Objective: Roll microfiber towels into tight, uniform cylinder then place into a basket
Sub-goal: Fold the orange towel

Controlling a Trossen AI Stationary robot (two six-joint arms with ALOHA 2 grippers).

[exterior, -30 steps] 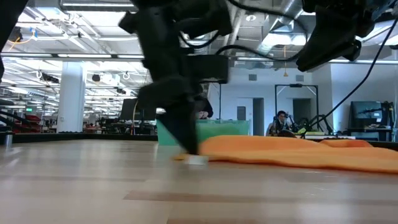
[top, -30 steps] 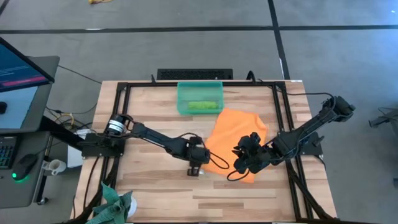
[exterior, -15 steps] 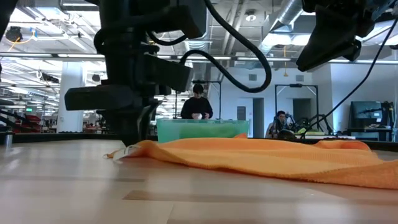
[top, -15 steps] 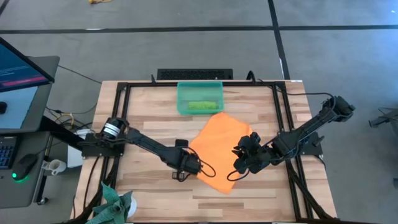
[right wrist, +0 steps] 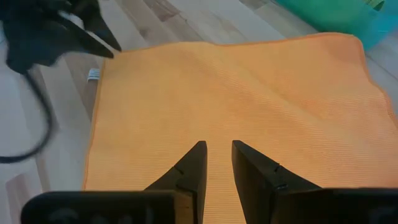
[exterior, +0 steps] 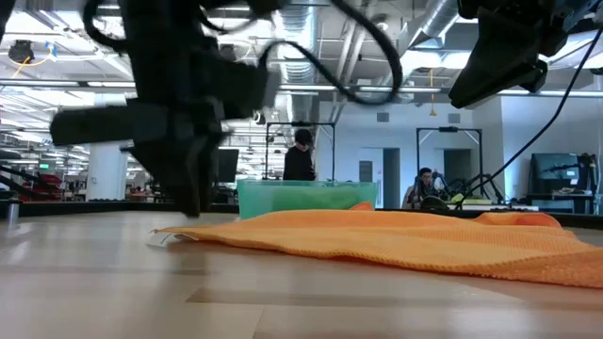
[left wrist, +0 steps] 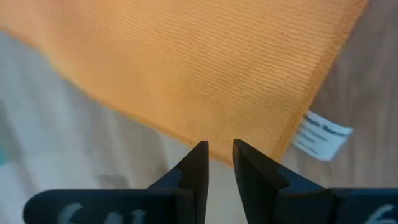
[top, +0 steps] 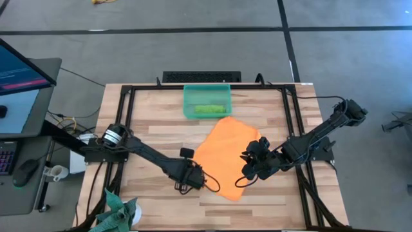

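Observation:
The orange towel (top: 225, 154) lies spread flat on the table, one corner pointing at the near edge; it also shows in the low view (exterior: 396, 240). Its white tag (left wrist: 323, 134) lies on the wood beside the left corner. My left gripper (top: 187, 180) is low at the towel's near-left edge (left wrist: 186, 134), its fingers close together. My right gripper (top: 248, 171) hangs slightly open above the towel's right part (right wrist: 236, 93). The teal basket (top: 187, 103) stands at the far middle with the rolled lime green towel (top: 207, 109) inside. My left gripper has its fingertips (left wrist: 200, 149) at the orange towel's near-left edge, beside the tagged corner, pointing down. I cannot tell whether they touch the cloth. The towel lies flat on the table there.
A dark teal-green cloth (top: 119, 212) lies at the table's near left corner. A black frame (top: 129, 90) runs around the table top. Bare wood lies left of the towel and along the near edge. People show in the room behind the table.
My left gripper has gone toward the table's near left with the towel's tagged corner. The folded-over part was drawn out and the towel now lies spread flat. In the last half second the gripper went on a little farther while the towel hardly moved.

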